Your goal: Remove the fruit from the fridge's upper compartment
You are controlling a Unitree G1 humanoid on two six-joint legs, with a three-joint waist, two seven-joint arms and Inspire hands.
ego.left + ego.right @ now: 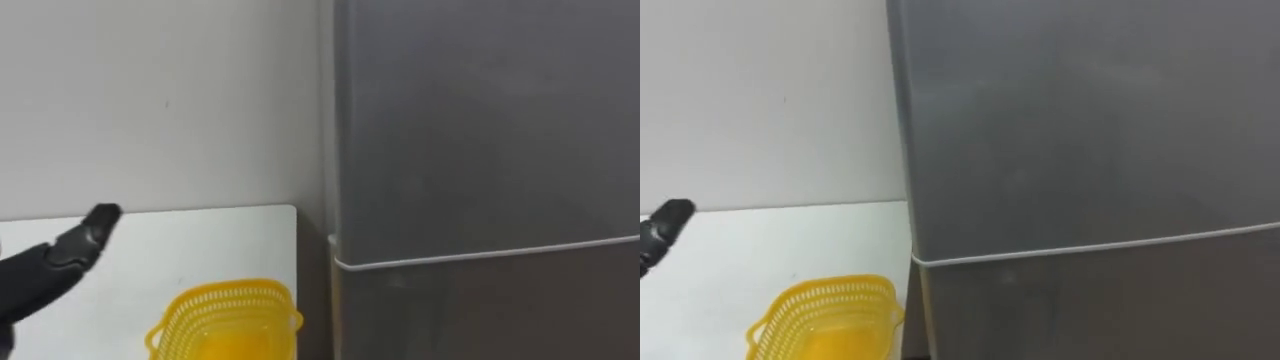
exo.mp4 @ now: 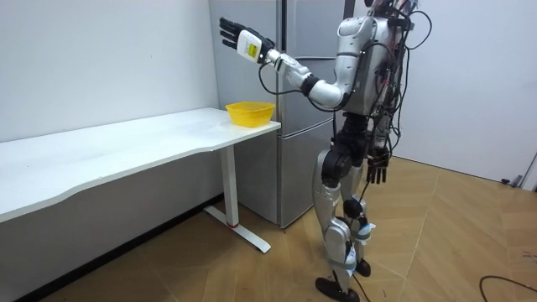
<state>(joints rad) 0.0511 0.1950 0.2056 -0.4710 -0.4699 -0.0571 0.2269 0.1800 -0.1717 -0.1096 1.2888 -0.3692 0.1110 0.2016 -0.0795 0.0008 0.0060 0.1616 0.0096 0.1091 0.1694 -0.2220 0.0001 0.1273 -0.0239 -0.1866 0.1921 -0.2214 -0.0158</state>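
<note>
A humanoid robot stands on a wooden floor (image 2: 445,226) facing a tall grey fridge (image 2: 294,168). Its left hand (image 2: 237,38) is raised at about shoulder height on an outstretched arm, with the fingers straight and spread, holding nothing. In the eye views the dark fingertips of this hand reach in from the left over a white table (image 1: 200,240), with a pale wall (image 1: 150,100) behind them. To the right of the hand, and not touching it, is the fridge's upper door (image 1: 480,120), which is closed. A thin light seam separates it from the lower door (image 1: 480,310), also closed. Below the hand and to its right, a yellow mesh basket (image 1: 225,315) sits on the end of the table just beside the fridge. The right hand (image 2: 378,170) hangs by the robot's thigh, with relaxed fingers pointing down and nothing in it
</note>
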